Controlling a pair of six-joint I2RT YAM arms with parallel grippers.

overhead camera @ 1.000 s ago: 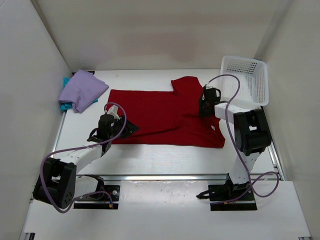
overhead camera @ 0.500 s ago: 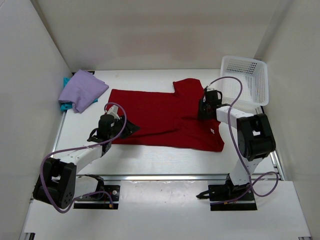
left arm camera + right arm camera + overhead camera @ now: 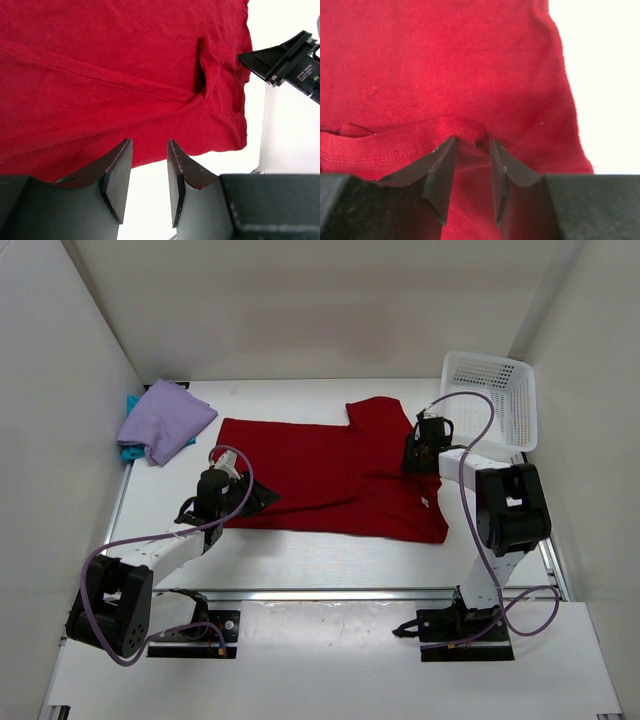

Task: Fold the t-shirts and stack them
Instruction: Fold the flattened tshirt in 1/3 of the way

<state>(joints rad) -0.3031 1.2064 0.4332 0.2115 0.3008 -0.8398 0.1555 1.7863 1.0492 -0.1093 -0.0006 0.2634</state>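
The deep red t-shirt point(image 3: 320, 475) lies spread flat across the middle of the table, with a raised fold near its right side point(image 3: 205, 70). My left gripper point(image 3: 262, 498) hovers above the shirt's near left hem, jaws open point(image 3: 150, 142), bare table showing between them. My right gripper point(image 3: 410, 465) hovers over the shirt's right part, open point(image 3: 472, 141), with a stitched ridge of red cloth point(image 3: 420, 135) lying just past its fingertips. The lavender t-shirt point(image 3: 165, 420) lies bunched on the teal t-shirt point(image 3: 129, 452) at the back left.
A white lattice basket point(image 3: 487, 359) stands tilted at the back right corner, close behind the right arm. White walls close in the table on the left, back and right. The right gripper's dark body point(image 3: 285, 57) shows at the top right of the left wrist view.
My right gripper has opened and let go of the red cloth, shifting slightly right. The shirt's right edge settled a little. The left arm has not moved.
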